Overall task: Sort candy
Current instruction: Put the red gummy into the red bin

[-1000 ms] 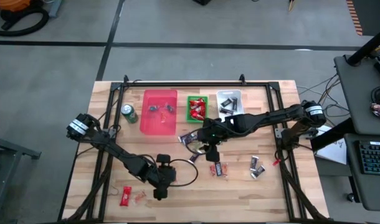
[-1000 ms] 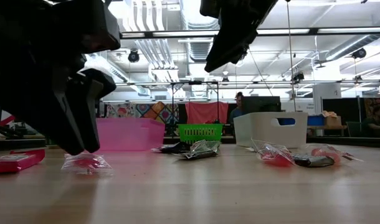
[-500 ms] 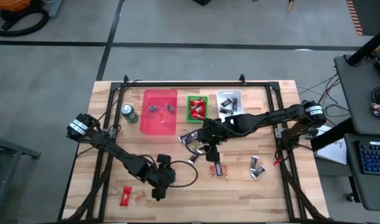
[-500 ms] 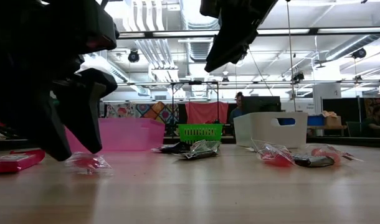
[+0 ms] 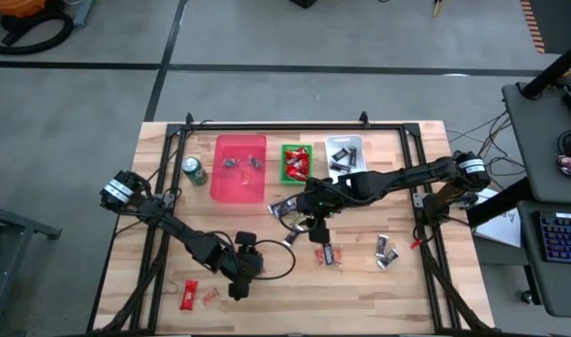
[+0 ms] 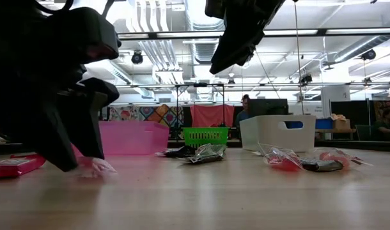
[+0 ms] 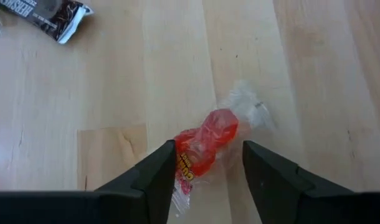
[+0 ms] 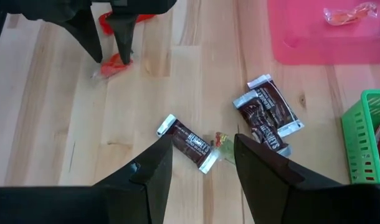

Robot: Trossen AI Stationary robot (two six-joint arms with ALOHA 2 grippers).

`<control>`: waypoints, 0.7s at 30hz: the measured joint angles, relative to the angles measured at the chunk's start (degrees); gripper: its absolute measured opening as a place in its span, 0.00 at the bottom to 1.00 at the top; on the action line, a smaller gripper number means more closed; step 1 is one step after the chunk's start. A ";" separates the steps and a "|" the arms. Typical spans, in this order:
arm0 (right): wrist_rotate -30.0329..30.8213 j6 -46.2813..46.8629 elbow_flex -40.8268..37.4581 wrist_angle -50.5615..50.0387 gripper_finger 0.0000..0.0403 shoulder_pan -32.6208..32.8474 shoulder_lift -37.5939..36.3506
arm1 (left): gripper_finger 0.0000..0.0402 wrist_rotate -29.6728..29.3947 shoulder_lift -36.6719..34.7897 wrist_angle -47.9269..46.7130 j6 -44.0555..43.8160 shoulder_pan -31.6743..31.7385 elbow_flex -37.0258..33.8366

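High view: left gripper (image 5: 235, 292) low at table's near-left, beside red candy (image 5: 210, 297); right gripper (image 5: 315, 229) hovers mid-table over dark candies (image 5: 329, 255). Low view: left fingers (image 6: 86, 131) straddle the sweet. Left wrist view: jaws apart around it, not pinching. Right wrist view: right jaws apart, nothing held; pink bin (image 8: 339, 46) just beyond.

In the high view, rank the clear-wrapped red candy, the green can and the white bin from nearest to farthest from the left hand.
From the left hand:
1. Clear-wrapped red candy, right beside it at the table's near edge.
2. Green can, beside the pink bin.
3. White bin, far side, rightmost.
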 joint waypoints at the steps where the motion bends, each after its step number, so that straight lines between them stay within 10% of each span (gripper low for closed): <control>1: 0.02 0.03 0.00 0.00 0.40 0.10 0.00 | 0.39 0.00 0.00 0.69 0.02 0.06 -0.33; 12: -0.01 1.54 0.00 -3.01 0.40 3.32 0.02 | 0.03 0.23 -0.80 1.86 0.07 0.04 -0.72; 21: 0.01 6.00 -0.02 -10.08 0.40 7.89 0.02 | 0.01 -5.96 -4.49 -8.50 1.31 0.04 2.85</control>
